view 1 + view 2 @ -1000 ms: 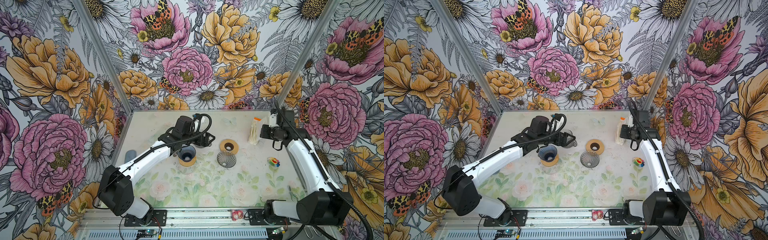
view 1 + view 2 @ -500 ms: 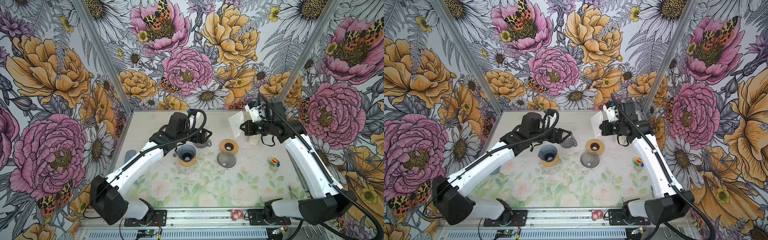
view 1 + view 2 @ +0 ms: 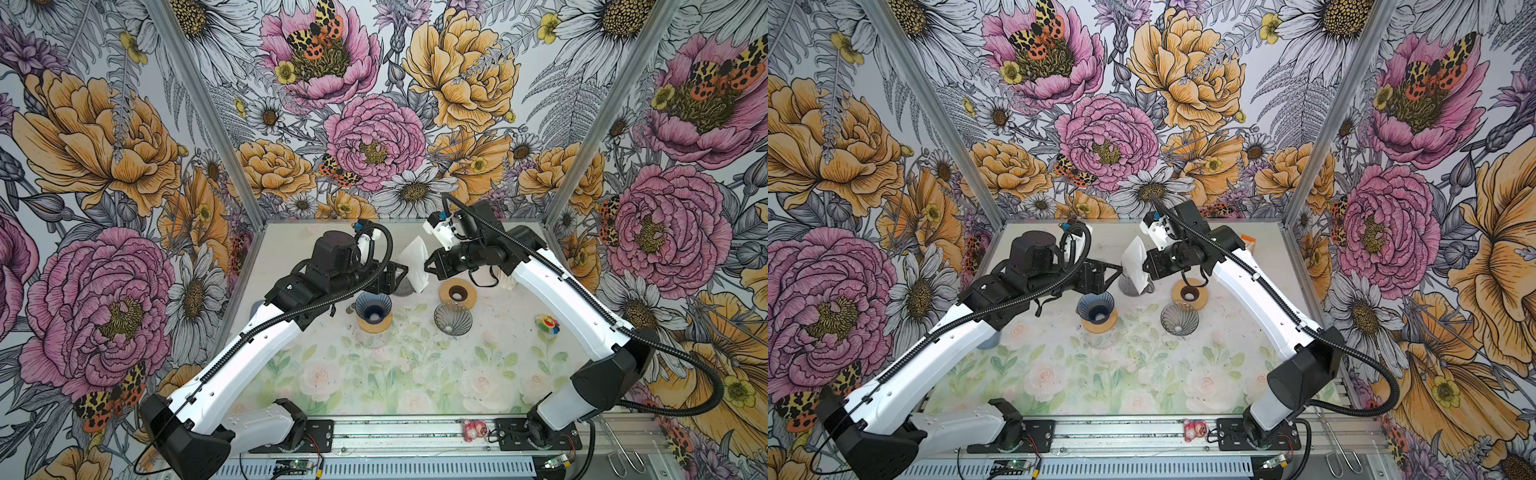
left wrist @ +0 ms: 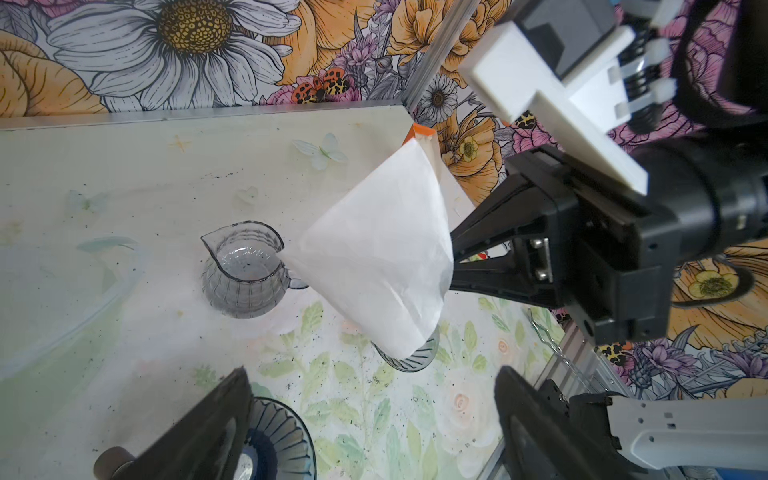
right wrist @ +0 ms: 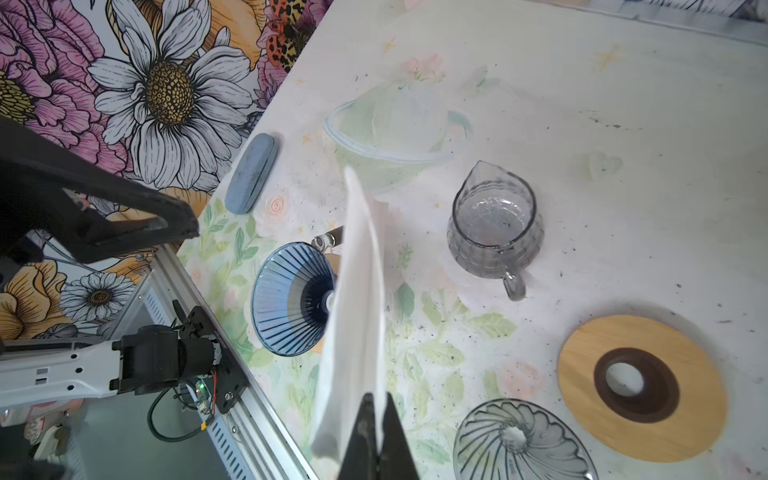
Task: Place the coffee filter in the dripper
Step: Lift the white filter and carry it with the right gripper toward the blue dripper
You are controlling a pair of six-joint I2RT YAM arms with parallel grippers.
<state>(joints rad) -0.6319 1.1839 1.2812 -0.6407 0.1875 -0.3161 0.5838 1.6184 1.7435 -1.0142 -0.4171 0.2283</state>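
R gripper (image 5: 376, 405) jaws pressed together, pinching coffee filter (image 4: 378, 253) by its rim; L gripper (image 3: 401, 277) jaws spread just beside it, prob. not touching. A sec ago filter sat at holder (image 3: 1248, 240), far-right corner of table (image 3: 374, 374); now aloft mid-far edge. Pick done, blue dripper (image 3: 373, 306) unfilled.

The coffee filter (image 3: 417, 264) hangs between the left gripper (image 3: 397, 277) and right gripper (image 3: 428, 268), behind the dripper (image 3: 373, 307).

The site was a laboratory robot test cell. Floral printed wall panels (image 3: 104, 137) were framed by aluminium corner posts (image 3: 208, 112). Two robot arms (image 3: 257, 345) were bolted to an aluminium rail (image 3: 399, 432) at the front of the printed tabletop (image 3: 374, 374), with a bare circuit board (image 3: 297, 464) beneath. A blue dripper (image 3: 373, 307) stood on it.
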